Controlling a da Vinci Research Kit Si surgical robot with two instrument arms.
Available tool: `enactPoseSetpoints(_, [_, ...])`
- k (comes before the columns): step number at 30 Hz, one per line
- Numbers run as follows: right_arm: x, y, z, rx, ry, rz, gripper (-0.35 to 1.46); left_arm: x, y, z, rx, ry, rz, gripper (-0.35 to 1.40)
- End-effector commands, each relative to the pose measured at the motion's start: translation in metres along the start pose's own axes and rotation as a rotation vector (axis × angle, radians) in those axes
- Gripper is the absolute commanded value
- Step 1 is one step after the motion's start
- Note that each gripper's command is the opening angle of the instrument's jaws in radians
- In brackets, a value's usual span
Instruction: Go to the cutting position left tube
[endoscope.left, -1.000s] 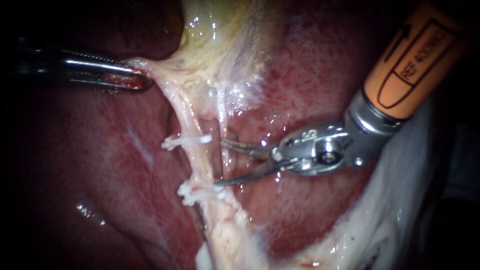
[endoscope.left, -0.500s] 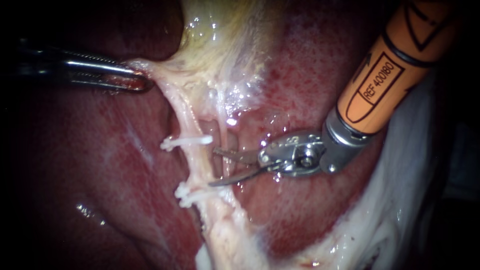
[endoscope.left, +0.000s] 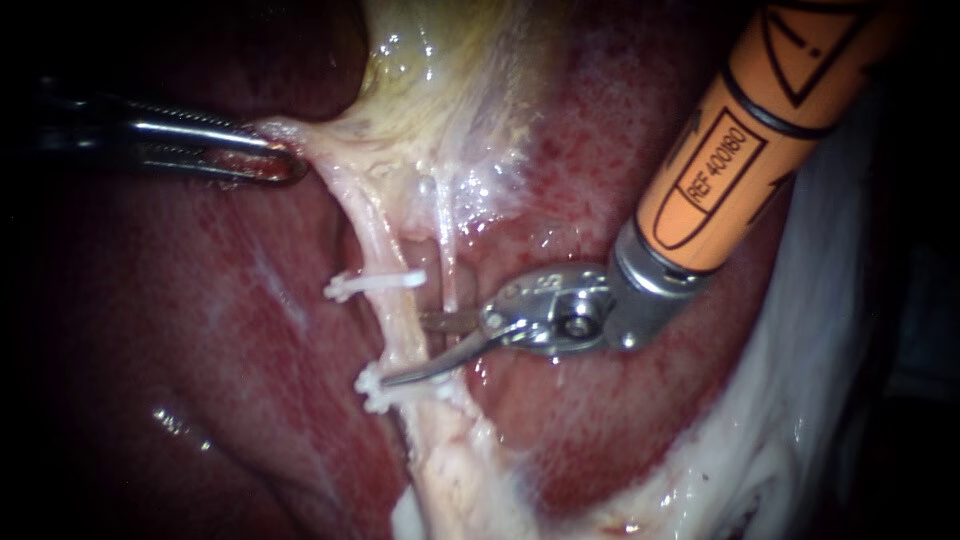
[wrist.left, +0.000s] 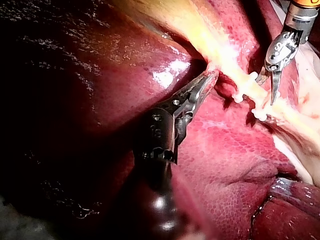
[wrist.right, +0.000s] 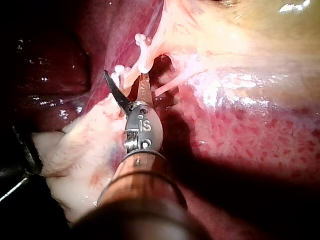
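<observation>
The pale left tube (endoscope.left: 398, 318) runs down from the gallbladder (endoscope.left: 440, 100) and carries an upper white clip (endoscope.left: 372, 284) and a lower white clip (endoscope.left: 388, 390). My right instrument (endoscope.left: 405, 350), on an orange shaft, has two thin blades standing open astride this tube between the clips. The lower blade crosses in front of the tube, just above the lower clip. The right wrist view shows the right instrument (wrist.right: 128, 82) with the tube (wrist.right: 132, 74) in the gap between its blades. My left instrument (endoscope.left: 270, 160) is shut on tissue at the gallbladder's lower edge and pulls it leftward; the left instrument (wrist.left: 207, 80) also shows in its own wrist view.
A thinner right tube (endoscope.left: 447, 265) runs just beside the left one, behind my right instrument's blades. Red liver (endoscope.left: 220, 330) surrounds the tubes. White fatty tissue (endoscope.left: 780, 430) lies along the lower right.
My right instrument has moved left and slightly down, so its open blades now straddle the left tube between the clips. The left instrument has held still.
</observation>
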Motion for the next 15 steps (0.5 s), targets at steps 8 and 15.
enactPoseSetpoints(8, [0.0015, 0.0006, 0.0019, 0.003, 0.025, 0.018, 1.43, 0.0001, 0.0002, 0.0000, 0.001, 0.000, -0.001, -0.35])
enactPoseSetpoints(15, [0.0028, 0.0004, 0.0032, 0.012, 0.051, 0.026, 1.43, 0.0001, 0.0002, 0.0000, 0.001, 0.000, -0.001, -0.35])
